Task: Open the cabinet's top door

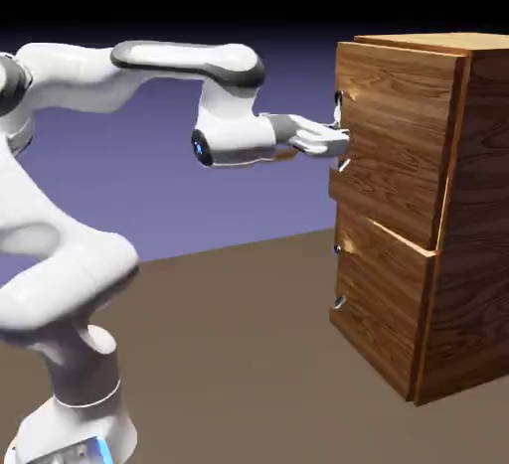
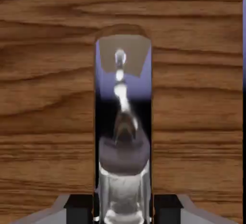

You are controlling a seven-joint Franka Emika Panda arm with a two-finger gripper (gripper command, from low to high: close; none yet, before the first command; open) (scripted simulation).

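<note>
Nearest to us in the hand view, our two grey fingertips (image 2: 79, 204) sit at the bottom edge, one on each side of a polished silver bar handle (image 2: 123, 122) that runs straight up the middle of the picture. The end effector (image 2: 123, 207) has the handle between its fingers, and the fingertips press against the handle's sides, so we read it as clamped on the handle. The metal mirrors the hand and the blue-violet backdrop. Behind it, wood grain fills the rest of that view: this is the top door (image 2: 48, 98).

In the exterior view, our white arm (image 1: 119, 65) rises from the lower left, bends over and reaches level to the right, with the end effector (image 1: 336, 140) meeting the front of the top door (image 1: 393, 139) at its handle. The door stands slightly proud of the cabinet (image 1: 477, 224): its front sits a little forward of the lower panel (image 1: 383, 298), with a lighter orange edge showing along its right side and bottom corner. The lower panel carries its own small silver handle (image 1: 339, 302), untouched. The cabinet stands on the brown tabletop (image 1: 239, 353), at the right of the picture.
</note>
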